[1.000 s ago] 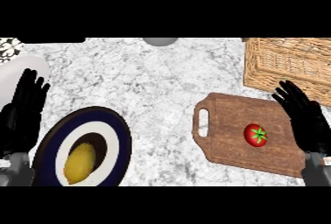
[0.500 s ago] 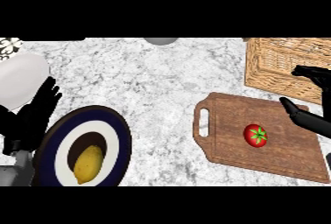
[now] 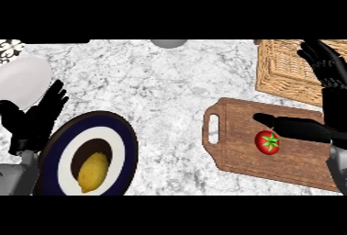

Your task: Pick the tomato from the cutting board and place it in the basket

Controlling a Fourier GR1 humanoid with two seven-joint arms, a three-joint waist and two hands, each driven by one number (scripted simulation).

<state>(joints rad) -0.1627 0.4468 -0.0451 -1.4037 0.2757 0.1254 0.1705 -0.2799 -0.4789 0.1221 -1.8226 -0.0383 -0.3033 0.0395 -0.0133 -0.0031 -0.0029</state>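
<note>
Nearest the lower edge, at the left, a dark-rimmed plate (image 3: 115, 126) carries a yellow lemon (image 3: 93, 170) on its dark brown centre. Just beside the plate's left rim the left hand (image 3: 32, 121) rests open, fingers straight and a little spread, holding nothing and taking no part in the work.

On the right lies the wooden cutting board (image 3: 234, 151), its handle slot turned toward the middle of the counter (image 3: 163, 87). The tomato (image 3: 268, 142) sits on the board, red with its green stalk end up, untouched as far as can be seen. The right hand (image 3: 325, 105) is over the board's right part: its thumb stretches out toward the left, just above the tomato and close to it, while the fingers (image 3: 322, 57) stand straight and spread, reaching up over the near corner of the basket. Nothing is pinched between them; the hand is open around empty space.

Further back, the wicker basket (image 3: 281, 69) stands at the far right, just beyond the board, and holds no tomato. At the far left a pale rounded thing (image 3: 24, 80) lies on the counter; what it is I cannot tell.

By my judgement the task is only at its approach: the grasp is not yet made, and lifting, carrying across and setting down in the basket are all left to do
</note>
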